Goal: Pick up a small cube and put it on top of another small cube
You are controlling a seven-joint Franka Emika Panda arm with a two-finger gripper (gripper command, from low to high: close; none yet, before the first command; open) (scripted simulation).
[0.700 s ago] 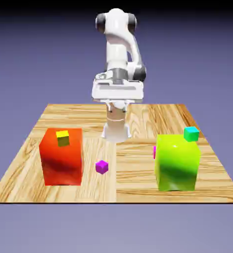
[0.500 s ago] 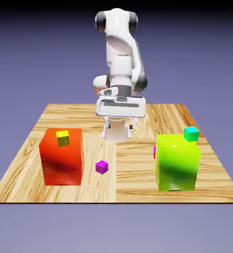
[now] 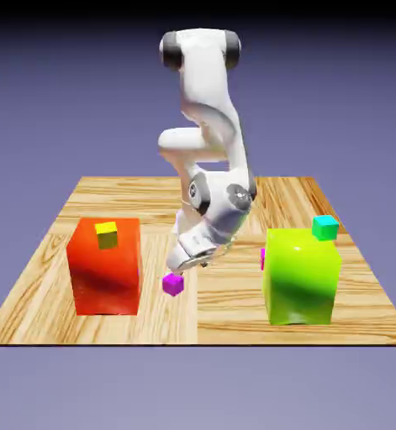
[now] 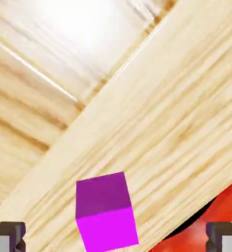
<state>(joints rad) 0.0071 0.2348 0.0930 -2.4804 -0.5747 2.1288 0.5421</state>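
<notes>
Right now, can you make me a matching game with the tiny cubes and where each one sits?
Things:
1. yellow cube
2. teal cube
3. purple cube

Places:
A. on the bare wooden table, just below the open claw
B. on the red block
C. on the lime-green block

Pairs: 1-B, 2-C, 3-A

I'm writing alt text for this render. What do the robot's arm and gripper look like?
The arm is glossy white with rounded, tube-like links and dark grey caps at its joints. No cables or markings show. The gripper ends in two small grey fingertips, squarish in the hand view.
</notes>
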